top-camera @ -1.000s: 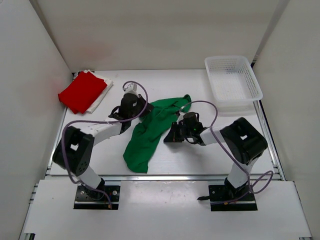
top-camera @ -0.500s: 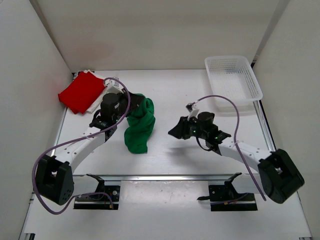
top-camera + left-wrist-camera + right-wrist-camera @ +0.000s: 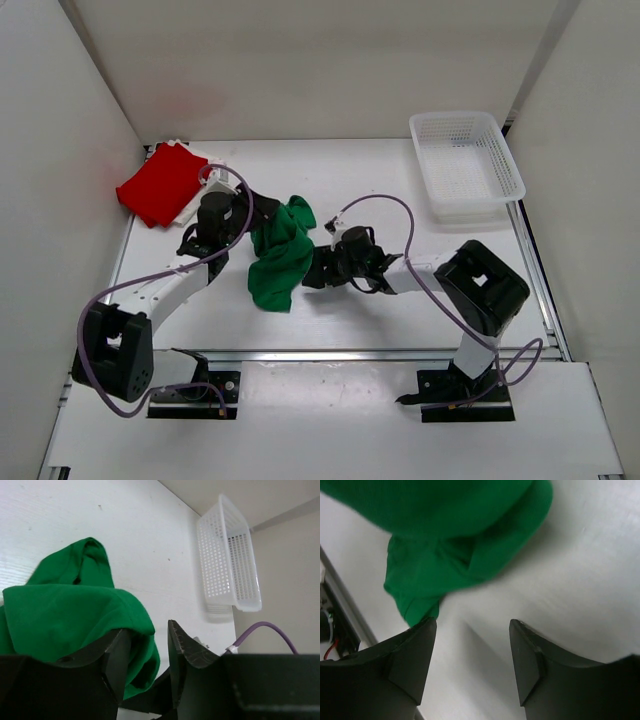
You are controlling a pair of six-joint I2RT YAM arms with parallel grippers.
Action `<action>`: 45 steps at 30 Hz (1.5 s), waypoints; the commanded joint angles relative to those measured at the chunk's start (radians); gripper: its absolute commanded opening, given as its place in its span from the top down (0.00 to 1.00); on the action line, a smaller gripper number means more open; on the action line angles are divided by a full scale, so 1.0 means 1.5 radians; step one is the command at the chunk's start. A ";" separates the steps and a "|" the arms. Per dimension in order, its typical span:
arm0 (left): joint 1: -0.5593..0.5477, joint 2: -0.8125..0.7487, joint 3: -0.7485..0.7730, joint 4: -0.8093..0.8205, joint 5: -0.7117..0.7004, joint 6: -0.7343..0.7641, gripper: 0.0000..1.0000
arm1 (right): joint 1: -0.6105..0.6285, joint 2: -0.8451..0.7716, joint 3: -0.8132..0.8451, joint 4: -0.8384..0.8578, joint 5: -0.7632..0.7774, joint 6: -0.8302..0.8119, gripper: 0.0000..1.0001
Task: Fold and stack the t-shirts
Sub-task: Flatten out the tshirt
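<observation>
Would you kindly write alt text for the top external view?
A bunched green t-shirt lies between two robot arms, the left claw at its left edge, the right claw at its right. A red t-shirt rests on a white t-shirt far left; a white basket sits far right.

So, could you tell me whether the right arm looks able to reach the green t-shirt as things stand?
Probably yes. The right fingers stand open and empty, pointed at the green t-shirt, whose near edge lies just ahead of them. Only bare table lies between; nothing blocks the way.
</observation>
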 commanded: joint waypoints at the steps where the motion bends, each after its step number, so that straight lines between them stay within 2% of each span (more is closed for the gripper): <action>1: 0.026 0.005 -0.023 0.005 0.003 0.008 0.54 | -0.006 0.036 0.044 0.051 0.071 -0.014 0.41; 6: 0.071 0.001 -0.075 0.021 0.006 -0.012 0.53 | -0.021 0.147 0.143 0.045 0.011 -0.004 0.43; 7: 0.073 -0.001 -0.076 0.019 0.003 -0.009 0.53 | -0.032 0.157 0.160 0.057 -0.007 0.010 0.55; 8: 0.078 -0.006 -0.085 0.017 -0.003 -0.008 0.53 | -0.037 0.163 0.159 0.066 -0.023 0.027 0.73; 11: 0.099 -0.025 -0.117 0.019 -0.011 -0.007 0.54 | -0.045 0.139 0.143 0.079 -0.017 0.032 1.00; 16: 0.145 -0.070 -0.160 0.005 -0.048 0.003 0.53 | -0.084 0.019 0.068 0.041 0.011 -0.003 1.00; 19: 0.157 -0.078 -0.178 0.001 -0.050 0.003 0.50 | -0.118 -0.056 0.038 -0.011 -0.006 -0.014 1.00; 26: 0.169 0.010 -0.203 0.013 -0.032 -0.012 0.48 | -0.161 -0.102 -0.018 -0.019 -0.033 -0.023 1.00; 28: 0.168 0.033 -0.213 0.035 -0.026 -0.023 0.43 | -0.171 -0.105 -0.024 -0.017 -0.037 -0.020 1.00; 31: 0.168 0.097 -0.194 0.070 -0.023 -0.026 0.43 | -0.170 -0.100 -0.028 -0.014 -0.050 -0.019 1.00; 35: 0.146 0.189 -0.108 0.052 -0.047 -0.017 0.42 | -0.165 -0.106 -0.036 -0.020 -0.042 -0.029 1.00; 38: 0.129 0.249 -0.051 0.024 -0.050 -0.003 0.45 | -0.167 -0.119 -0.042 -0.014 -0.047 -0.026 1.00; 42: 0.125 0.288 -0.015 0.012 -0.070 0.012 0.66 | -0.169 -0.132 -0.046 -0.017 -0.046 -0.025 1.00; 45: 0.129 0.291 -0.009 0.008 -0.063 0.012 0.87 | -0.171 -0.148 -0.048 -0.018 -0.048 -0.023 1.00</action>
